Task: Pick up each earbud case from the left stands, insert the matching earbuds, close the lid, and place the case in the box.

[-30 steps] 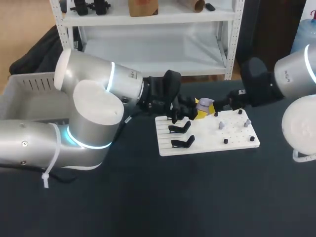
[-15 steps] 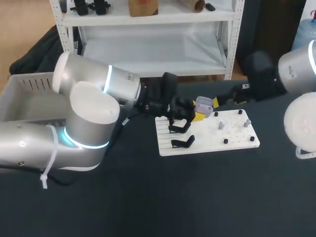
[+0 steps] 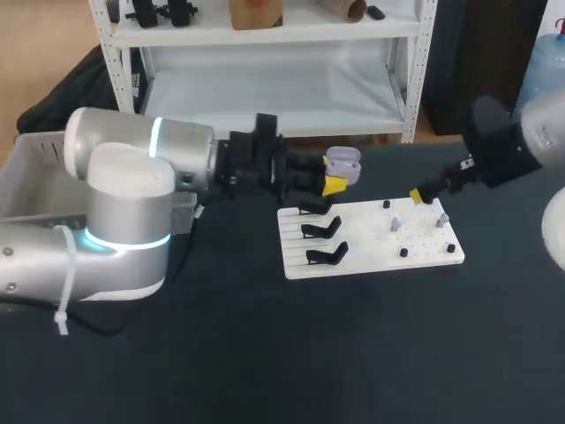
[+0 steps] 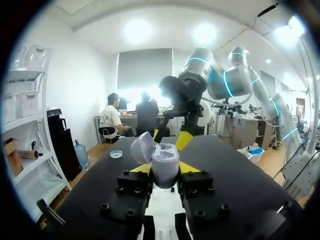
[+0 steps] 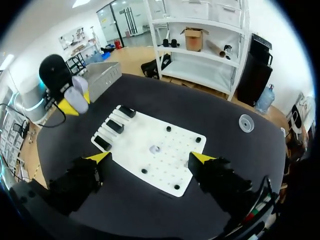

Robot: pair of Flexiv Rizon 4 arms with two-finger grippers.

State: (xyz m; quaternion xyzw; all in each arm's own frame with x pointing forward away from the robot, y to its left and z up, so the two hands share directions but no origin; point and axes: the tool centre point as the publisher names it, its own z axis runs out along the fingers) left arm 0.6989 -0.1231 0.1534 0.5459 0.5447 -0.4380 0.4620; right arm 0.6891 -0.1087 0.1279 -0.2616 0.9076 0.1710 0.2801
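My left gripper [image 3: 335,182] is shut on a lavender earbud case [image 3: 342,162] with its lid standing open, held above the table behind the white board [image 3: 366,240]. In the left wrist view the case [image 4: 165,169] sits between the yellow fingertips [image 4: 189,166]. Black stands [image 3: 321,230] line the board's left part. Small lavender earbuds [image 3: 396,225] rest among black pegs on its right part. My right gripper [image 3: 419,196] hovers at the board's far right corner. In its own view the right gripper [image 5: 150,158] is open and empty above the board [image 5: 170,165].
A grey box [image 3: 48,172] stands at the table's left side, behind my left arm. A small clear dish [image 5: 246,122] lies on the dark table beyond the board. Several black pegs [image 3: 403,253] stick up from the board.
My left gripper has drawn back to the left and risen with the open case. My right gripper has pulled away from the case to the right.
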